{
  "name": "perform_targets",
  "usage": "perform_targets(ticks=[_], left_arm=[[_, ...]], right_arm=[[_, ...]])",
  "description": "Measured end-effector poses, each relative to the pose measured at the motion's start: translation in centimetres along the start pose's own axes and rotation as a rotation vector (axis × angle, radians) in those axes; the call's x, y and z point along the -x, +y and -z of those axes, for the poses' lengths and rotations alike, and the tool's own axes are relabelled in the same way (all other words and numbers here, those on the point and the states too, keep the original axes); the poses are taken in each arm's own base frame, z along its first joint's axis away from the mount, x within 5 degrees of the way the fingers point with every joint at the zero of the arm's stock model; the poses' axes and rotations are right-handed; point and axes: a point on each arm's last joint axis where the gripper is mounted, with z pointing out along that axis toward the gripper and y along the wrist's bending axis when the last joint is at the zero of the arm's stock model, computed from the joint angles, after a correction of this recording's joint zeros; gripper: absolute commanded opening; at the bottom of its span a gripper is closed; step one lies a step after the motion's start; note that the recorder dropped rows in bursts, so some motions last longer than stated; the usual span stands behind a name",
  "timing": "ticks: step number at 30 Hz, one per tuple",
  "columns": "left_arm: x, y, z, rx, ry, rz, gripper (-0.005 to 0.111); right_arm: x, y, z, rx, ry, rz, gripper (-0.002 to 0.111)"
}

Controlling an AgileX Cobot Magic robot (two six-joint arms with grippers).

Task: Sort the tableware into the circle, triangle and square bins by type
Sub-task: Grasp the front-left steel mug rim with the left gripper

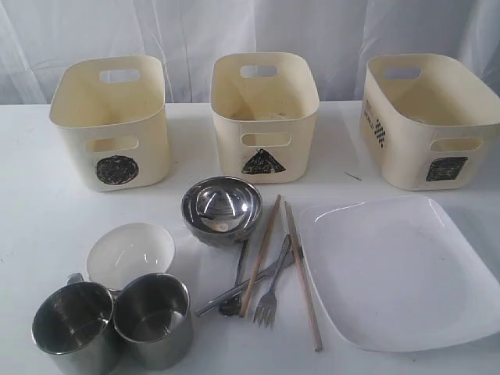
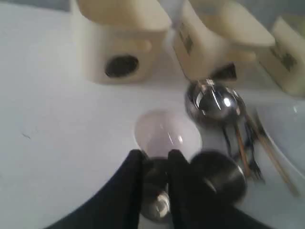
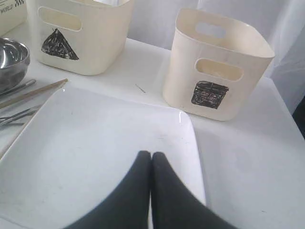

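Two steel mugs point(image 1: 74, 326) point(image 1: 154, 319) stand side by side at the front left, with a small white bowl point(image 1: 129, 251) behind them. A shiny steel bowl point(image 1: 221, 207) sits mid-table beside chopsticks point(image 1: 260, 254), a fork point(image 1: 272, 293), a spoon point(image 1: 234, 293) and a knife point(image 1: 242, 287). The square white plate point(image 1: 398, 269) lies at the right. At the back stand the circle bin point(image 1: 113, 117), triangle bin point(image 1: 264, 117) and square bin point(image 1: 426, 125). My left gripper point(image 2: 156, 155) hangs slightly open above one mug point(image 2: 157, 200), holding nothing. Over the plate point(image 3: 95, 143) my right gripper point(image 3: 151, 155) is shut and empty. Neither gripper shows in the exterior view.
The white table point(image 1: 39, 203) has bare room at its left side and between the bins and the tableware. A white curtain point(image 1: 195, 31) hangs behind the bins. The left wrist view is blurred.
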Motion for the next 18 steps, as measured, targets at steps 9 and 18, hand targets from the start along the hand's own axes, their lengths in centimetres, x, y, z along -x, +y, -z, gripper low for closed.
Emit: perform_targets(ticks=[9,18], left_arm=[[2.9,0.8,-4.1,-0.048,0.330,-0.038,0.050],[5.0,3.2,-10.4,-0.064,0.573,-0.024,0.064]], right_arm=[[0.0,0.0,0.0,0.000,0.000,0.000,0.000],[0.0,0.0,0.0,0.000,0.000,0.000,0.000]])
